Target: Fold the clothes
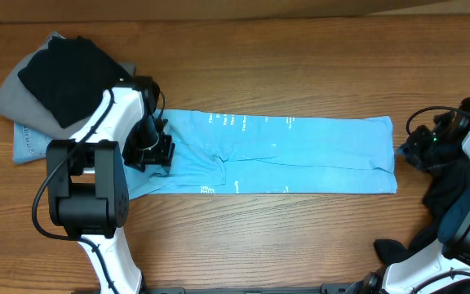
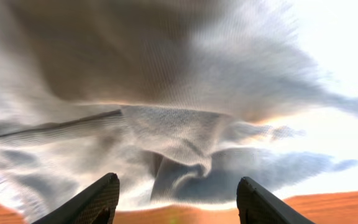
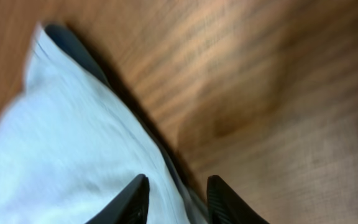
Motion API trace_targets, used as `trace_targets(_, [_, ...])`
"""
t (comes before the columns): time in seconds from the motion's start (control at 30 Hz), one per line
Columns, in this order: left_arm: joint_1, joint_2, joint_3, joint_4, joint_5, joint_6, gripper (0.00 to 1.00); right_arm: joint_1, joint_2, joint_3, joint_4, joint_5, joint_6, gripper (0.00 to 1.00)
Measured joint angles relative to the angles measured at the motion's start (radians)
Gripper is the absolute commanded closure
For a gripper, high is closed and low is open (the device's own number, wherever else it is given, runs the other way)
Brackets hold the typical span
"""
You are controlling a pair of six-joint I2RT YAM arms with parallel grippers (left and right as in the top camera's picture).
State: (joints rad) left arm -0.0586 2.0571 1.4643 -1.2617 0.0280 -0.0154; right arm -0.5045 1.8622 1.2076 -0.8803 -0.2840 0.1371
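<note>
left gripper [image 2: 179,182]: its two dark fingers are standing wide apart and clamping nothing; a raised fold of cloth is lying just ahead of the gap.
left gripper, place [image 1: 155,151]: it is sitting over the bunched left end of the shirt; whether it is touching the fabric cannot be told.
right gripper [image 3: 178,180]: its fingers are standing a little apart, with the shirt's hem running into the narrow gap; whether the pads are touching it cannot be told.
right gripper, place [image 1: 410,151]: it is sitting at the shirt's right end, at the short edge.
light blue cotton T-shirt [image 1: 300,155]: it is lying folded into a long narrow band across the middle of the table, flat towards the right and wrinkled and gathered at the left; small white marks are showing along both long edges.
brown wooden table [image 1: 300,65]: it is carrying everything.
black garment [image 1: 68,73]: it is lying on top of a pile at the far left corner.
grey garment [image 1: 11,94]: it is lying under the black one.
pale denim-blue garment [image 1: 31,143]: it is peeking out at the bottom of the pile, near the shirt's left end.
second black garment [image 1: 447,192]: it is lying crumpled under the right arm, near the shirt's right end.
</note>
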Motion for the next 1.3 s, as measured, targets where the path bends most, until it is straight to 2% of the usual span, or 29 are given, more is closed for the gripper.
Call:
trace_targets(0.07, [0.000, 0.000, 0.032, -0.021, -0.001, 0.000, 0.34, 0.011, 0.000, 0.000, -0.035, 0.015, 0.000, 0.75])
trace_targets(0.2, [0.000, 0.000, 0.079, -0.046, -0.003, 0.003, 0.32, 0.040, 0.000, -0.013, -0.029, 0.038, 0.024, 0.80])
trace_targets(0.4, [0.000, 0.000, 0.096, -0.038, -0.009, 0.013, 0.51, 0.053, 0.000, -0.064, 0.016, 0.086, 0.088, 0.89])
trace_targets(0.53, [0.008, 0.000, 0.096, -0.019, -0.057, -0.007, 0.57, 0.047, 0.000, -0.070, 0.017, 0.127, 0.125, 0.89])
trace_targets(0.57, [0.015, 0.000, 0.096, -0.016, -0.072, -0.018, 0.57, 0.044, 0.000, -0.070, 0.017, 0.133, 0.129, 0.89])
trace_targets(0.67, [0.047, 0.000, 0.096, -0.010, -0.100, -0.040, 0.42, 0.034, 0.000, -0.070, 0.016, 0.141, 0.141, 0.69])
trace_targets(0.77, [0.096, 0.000, 0.096, -0.006, -0.113, -0.064, 0.37, 0.029, 0.000, -0.071, 0.021, 0.127, 0.138, 0.64])
trace_targets(0.87, [0.158, 0.000, 0.096, -0.001, -0.107, -0.067, 0.37, 0.026, 0.000, -0.071, 0.031, 0.071, 0.105, 0.61])
trace_targets(1.0, [0.229, 0.000, 0.096, 0.019, -0.041, -0.035, 0.39, 0.019, 0.000, -0.071, 0.032, 0.021, 0.082, 0.61])
trace_targets(1.17, [0.257, 0.000, 0.096, 0.021, 0.051, 0.027, 0.34, -0.031, 0.000, -0.070, 0.032, -0.066, 0.049, 0.55])
trace_targets(1.3, [0.255, 0.000, 0.096, 0.013, 0.085, 0.056, 0.51, -0.072, 0.000, -0.069, 0.028, -0.172, -0.004, 0.53])
